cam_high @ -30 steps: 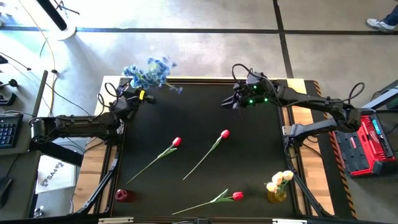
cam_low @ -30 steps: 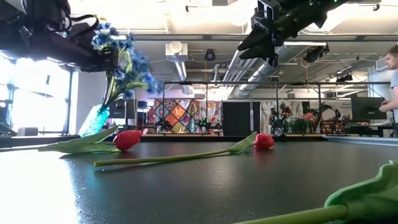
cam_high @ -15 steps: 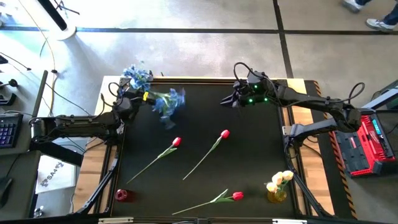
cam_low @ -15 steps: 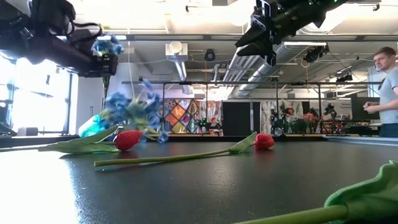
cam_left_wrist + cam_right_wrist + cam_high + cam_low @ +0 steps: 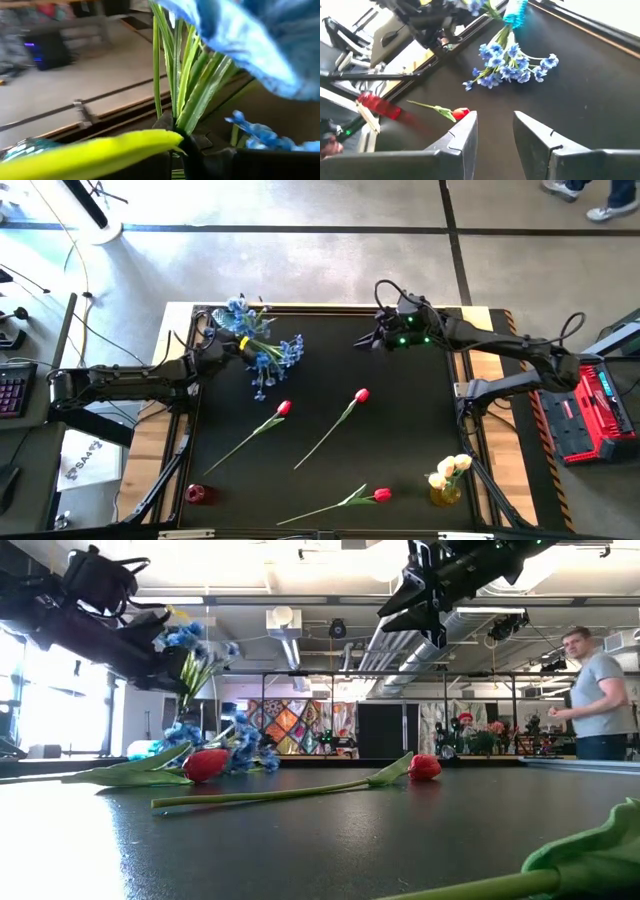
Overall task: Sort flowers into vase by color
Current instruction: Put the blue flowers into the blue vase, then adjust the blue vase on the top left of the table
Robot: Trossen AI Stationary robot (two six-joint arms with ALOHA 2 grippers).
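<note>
Left tool (image 5: 232, 345) clamped on blue flowers (image 5: 268, 352); right tool (image 5: 367, 342) apart, empty.

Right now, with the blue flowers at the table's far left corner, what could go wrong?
1. The left gripper is shut on one blue spray, but another blue spray lies on the table beside it; it may get dragged or pushed.
2. The blue vase looks tipped over near those blooms, so it may need righting before anything goes in.
3. The right gripper hovers open close by; the arms could clash.
</note>
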